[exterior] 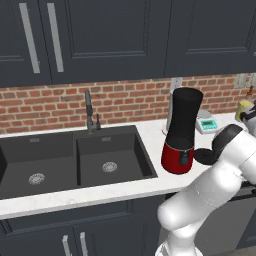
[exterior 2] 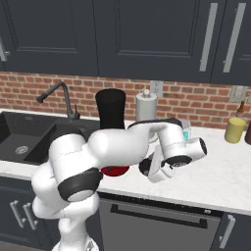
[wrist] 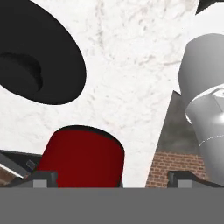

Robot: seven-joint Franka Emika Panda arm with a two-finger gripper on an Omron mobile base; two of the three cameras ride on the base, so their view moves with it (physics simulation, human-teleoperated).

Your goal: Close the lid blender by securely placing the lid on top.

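The blender (exterior: 183, 125) stands on the white counter right of the sink, its tall black jar uncovered on a glossy red base (exterior: 177, 156). To the right of the base, the lid (exterior: 202, 156) lies flat on the counter as a black disc, partly behind my arm. In the hand view the lid (wrist: 37, 57) sits upper left with its knob showing, and the red base (wrist: 81, 157) is low in the middle. My gripper (wrist: 113, 179) is open just above the counter beside the lid, with nothing between the fingertips (wrist: 41, 178). From the right base view the hand (exterior 2: 158, 170) hangs next to the lid (exterior 2: 144, 166).
A white-teal scale (exterior: 206, 124) stands behind the blender by the brick wall. A grey upright roll holder (exterior 2: 146, 109) is close behind my hand. A yellow cup (exterior 2: 234, 130) stands far right. The double sink (exterior: 75, 160) and its faucet (exterior: 90, 112) lie left.
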